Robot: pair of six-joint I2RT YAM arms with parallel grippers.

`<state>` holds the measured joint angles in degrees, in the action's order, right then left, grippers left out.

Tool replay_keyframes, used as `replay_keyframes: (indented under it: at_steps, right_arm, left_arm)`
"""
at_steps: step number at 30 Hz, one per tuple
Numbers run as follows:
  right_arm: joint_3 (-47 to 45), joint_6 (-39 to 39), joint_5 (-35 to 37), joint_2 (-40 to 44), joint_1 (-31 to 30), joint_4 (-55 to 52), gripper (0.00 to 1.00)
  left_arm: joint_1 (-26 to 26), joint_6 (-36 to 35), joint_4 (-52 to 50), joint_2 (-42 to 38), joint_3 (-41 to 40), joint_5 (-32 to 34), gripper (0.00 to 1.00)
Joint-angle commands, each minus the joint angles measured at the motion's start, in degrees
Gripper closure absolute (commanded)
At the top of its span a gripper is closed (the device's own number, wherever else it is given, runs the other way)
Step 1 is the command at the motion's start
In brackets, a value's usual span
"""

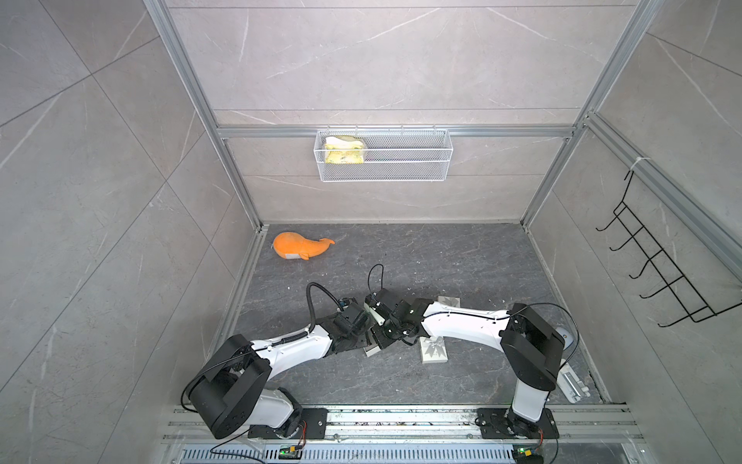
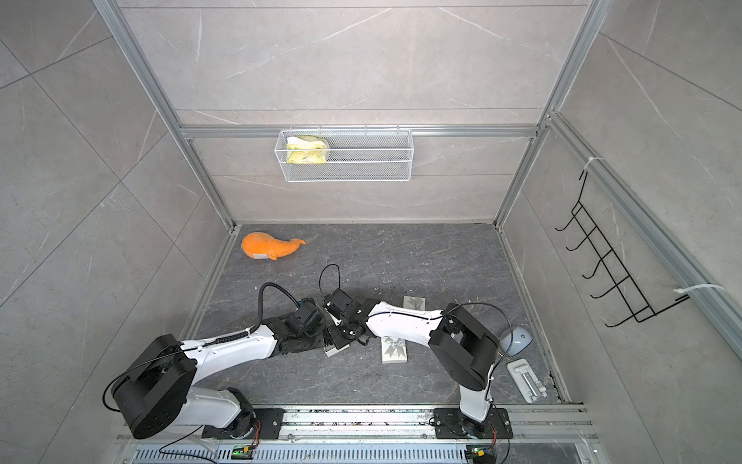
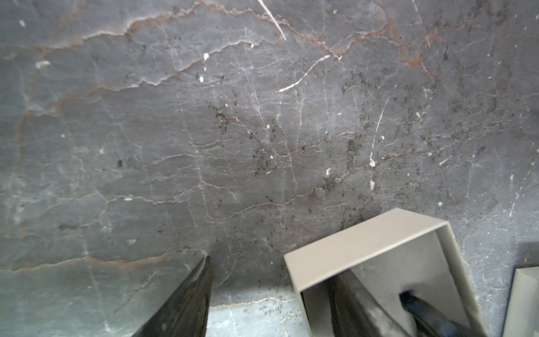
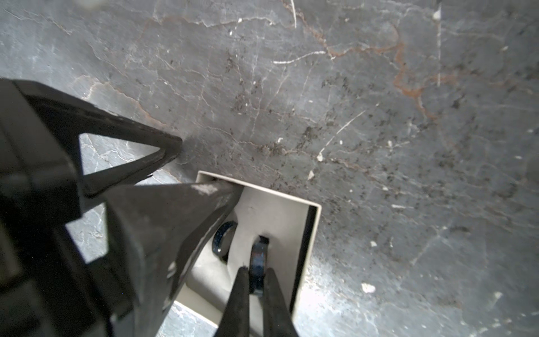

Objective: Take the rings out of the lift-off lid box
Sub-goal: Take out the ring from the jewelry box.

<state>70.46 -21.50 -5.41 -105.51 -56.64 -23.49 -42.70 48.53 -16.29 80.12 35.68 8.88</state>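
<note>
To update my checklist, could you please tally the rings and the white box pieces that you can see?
rings: 2 visible, one gripped by the right end effector, one beside it, both in the open box
white box pieces: 3, the open box, a bow-printed piece, a patterned piece partly under the right arm
total: 5
</note>
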Motion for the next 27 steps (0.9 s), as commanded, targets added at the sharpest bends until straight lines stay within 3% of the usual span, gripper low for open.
replay_keyframes:
  at_steps: [1,27]
  right_arm:
    - [-1.0,-1.3,-0.6,2.3,-0.1,2.3,1.0]
    - [-9.4,-4.5,4.3,7.6,-0.3,13.0,1.0]
  left_arm:
    - [0.5,-1.5,-2.3,3.0,-0.8,0.2,0.38]
    - [0.4,-3.9,-2.3,3.9,-1.7,1.2,0.44]
